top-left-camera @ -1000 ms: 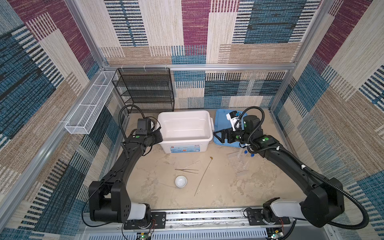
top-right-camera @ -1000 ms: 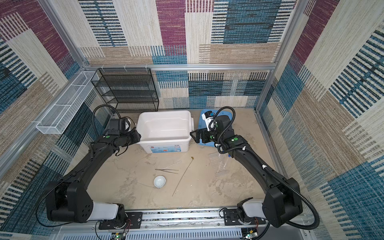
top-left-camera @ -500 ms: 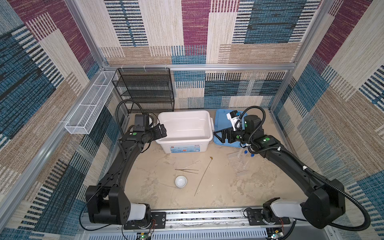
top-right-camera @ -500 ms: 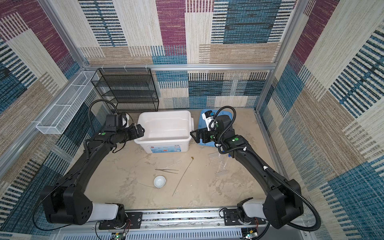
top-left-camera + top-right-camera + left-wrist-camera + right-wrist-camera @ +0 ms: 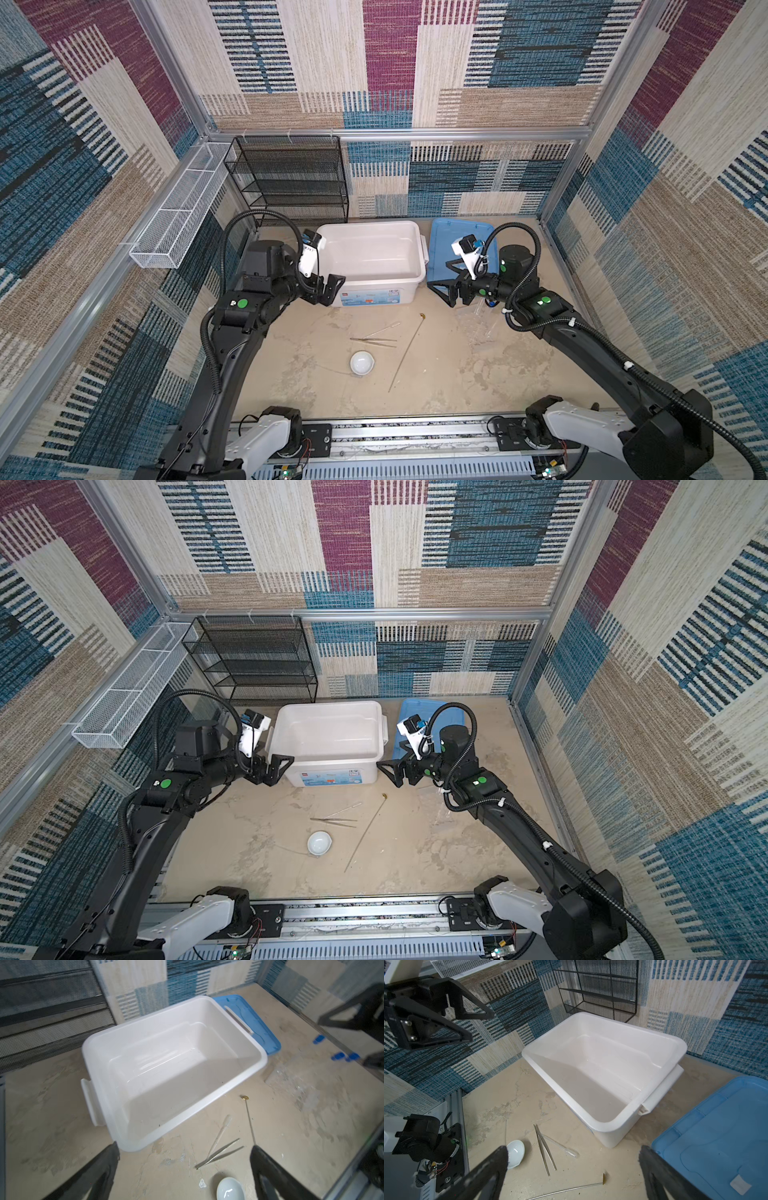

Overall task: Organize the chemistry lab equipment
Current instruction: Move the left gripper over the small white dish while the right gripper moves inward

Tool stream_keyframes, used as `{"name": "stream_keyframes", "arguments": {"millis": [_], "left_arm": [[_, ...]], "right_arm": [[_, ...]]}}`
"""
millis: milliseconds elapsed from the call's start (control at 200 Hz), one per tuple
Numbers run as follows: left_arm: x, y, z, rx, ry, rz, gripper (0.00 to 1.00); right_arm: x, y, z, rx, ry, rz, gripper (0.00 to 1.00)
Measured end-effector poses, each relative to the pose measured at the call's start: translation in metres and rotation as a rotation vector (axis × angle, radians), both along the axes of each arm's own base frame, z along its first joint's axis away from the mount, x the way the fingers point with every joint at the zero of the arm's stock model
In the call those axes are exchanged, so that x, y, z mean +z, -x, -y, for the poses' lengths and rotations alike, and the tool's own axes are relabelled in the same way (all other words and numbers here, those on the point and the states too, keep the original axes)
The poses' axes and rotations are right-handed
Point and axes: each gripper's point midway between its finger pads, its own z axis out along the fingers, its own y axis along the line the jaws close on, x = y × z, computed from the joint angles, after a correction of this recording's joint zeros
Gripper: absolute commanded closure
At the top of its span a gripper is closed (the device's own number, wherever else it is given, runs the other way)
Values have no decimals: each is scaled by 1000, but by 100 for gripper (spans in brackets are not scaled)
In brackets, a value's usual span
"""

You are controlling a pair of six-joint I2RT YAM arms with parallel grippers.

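**A:** Where are the two tools?

**B:** The left tool [image 5: 332,291] hangs spread wide and empty, just off the left front corner of the white tub [image 5: 370,284]. The right tool [image 5: 439,277] is also spread wide and empty, off the tub's right end. It is near the blue lid [image 5: 457,232], which lies flat beside the tub.

**A:** And the lab equipment?

**B:** It is on the worktop [image 5: 457,374] in front of the tub.
- **Closest in:** the clear dropper [image 5: 380,331] is just beside the metal tweezers [image 5: 374,340].
- **To their right:** the thin rod [image 5: 405,353] points its spoon tip at the tub.
- **Farther out:** the white dish [image 5: 361,362].
- **Off the tub's right front:** the blue-capped tubes [image 5: 337,1056], their clear bodies hard to make out.
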Motion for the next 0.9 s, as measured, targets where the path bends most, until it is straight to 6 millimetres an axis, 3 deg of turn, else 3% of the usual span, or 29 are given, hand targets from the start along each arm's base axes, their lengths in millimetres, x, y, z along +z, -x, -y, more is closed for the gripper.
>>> {"name": "stream_keyframes", "arguments": {"millis": [90,180,285,391,551,716,901], "left_arm": [[-21,25,30,-209,-99,15,1],[-55,55,50,-425,-228,12,1],[-95,85,56,-599,-358,-24,1],[-126,101,58,-696,-457,-56,2],[-166,108,51,-773,-608,-93,3],[-195,108,47,-792,-677,-123,1],[-220,102,51,-802,-700,-159,4]], "right_arm": [[-6,9,-1,29,3,37,1],[-17,17,-2,41,12,51,1],[-23,23,-7,56,25,67,1],[-18,27,-11,74,12,103,2],[-26,41,-17,106,-22,107,0],[-49,60,-29,159,-30,57,1],[-54,68,-37,184,-46,48,1]]}}
